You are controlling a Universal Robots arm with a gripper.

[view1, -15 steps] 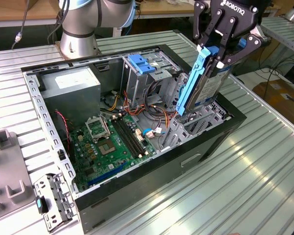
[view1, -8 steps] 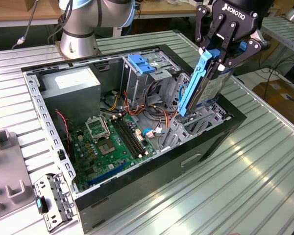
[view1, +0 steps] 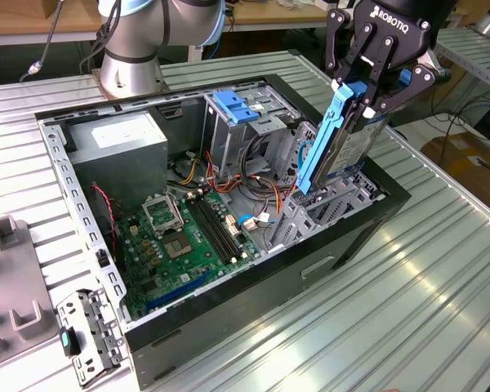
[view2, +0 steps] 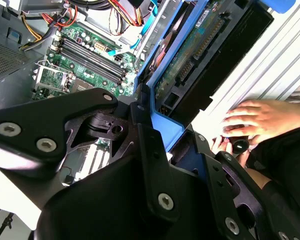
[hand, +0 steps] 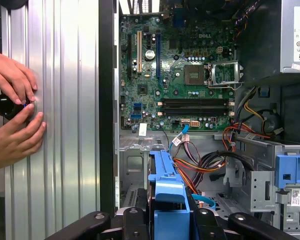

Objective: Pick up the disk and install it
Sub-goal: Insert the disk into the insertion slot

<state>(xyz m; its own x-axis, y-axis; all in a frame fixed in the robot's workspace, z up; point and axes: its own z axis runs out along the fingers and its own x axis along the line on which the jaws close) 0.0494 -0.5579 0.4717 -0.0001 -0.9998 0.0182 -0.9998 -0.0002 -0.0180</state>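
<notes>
My claw (view1: 366, 86) is clamped on the disk (view1: 347, 143), gripping its top end across the blue rails. The disk stands tilted in the upper right of the exterior view. Its lower end is down at the grey drive cage (view1: 310, 216) of the open computer case (view1: 253, 302), which sits on the bench (view1: 408, 310).

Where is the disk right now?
At the exterior view's right, the disk is held tilted in the pincer, over the case's drive bay.
</notes>
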